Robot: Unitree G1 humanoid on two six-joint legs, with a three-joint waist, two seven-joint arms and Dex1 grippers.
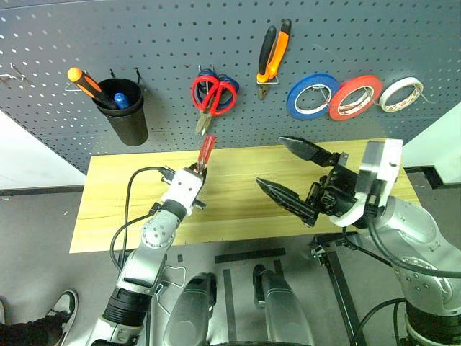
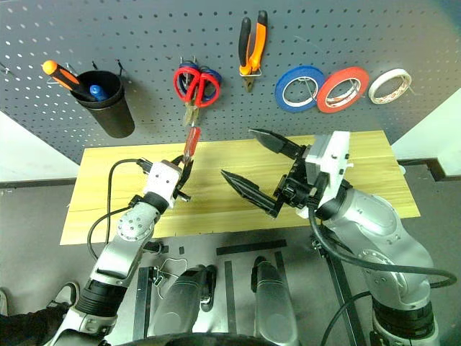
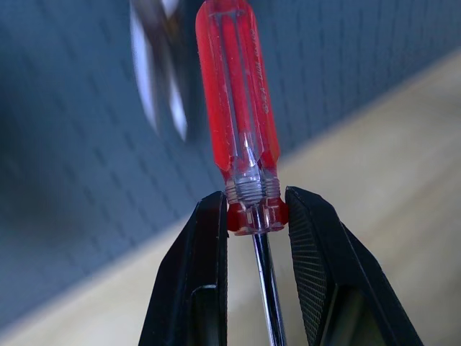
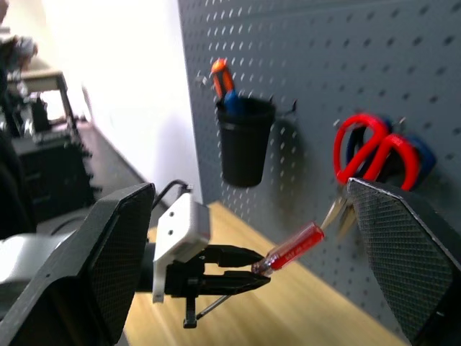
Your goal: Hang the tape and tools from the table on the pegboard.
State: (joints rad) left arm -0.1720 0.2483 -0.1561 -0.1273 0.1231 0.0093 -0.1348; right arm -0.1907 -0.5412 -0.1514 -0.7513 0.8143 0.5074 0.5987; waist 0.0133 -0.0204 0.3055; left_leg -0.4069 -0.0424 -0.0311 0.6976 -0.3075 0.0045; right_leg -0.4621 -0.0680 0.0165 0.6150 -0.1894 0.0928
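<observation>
Looking down from the head camera, the left tool (image 1: 196,173) is closed on a slim screwdriver (image 1: 206,153), its clear red handle pointing up toward the pegboard (image 1: 144,43) and ending just below the tips of the red-handled scissors (image 1: 213,94). The left forearm reaches forward over the near part of the bench (image 1: 238,209), tool roughly level. The right tool (image 1: 292,173) hovers over the bench to the right, wrist bent leftward, its two black fingers spread wide with nothing between them. On the pegboard hang a black cup (image 1: 124,109) holding an orange-handled screwdriver (image 1: 86,85), the red scissors over a blue-handled pair, orange-and-black pliers (image 1: 272,52), then a blue roll (image 1: 312,96), the red tape (image 1: 355,97) and a white roll (image 1: 401,94) in a row. No writing is legible there.

The left wrist view shows both ribbed pads (image 3: 209,245) pinching the screwdriver at the collar where handle meets metal shaft; faint embossed lettering runs along the handle, unreadable.

The right wrist view looks between its own wide-apart fingers (image 4: 115,252) at the left tool gripping the screwdriver, handle angled up toward the scissors, with the cup hanging further along the pegboard.
</observation>
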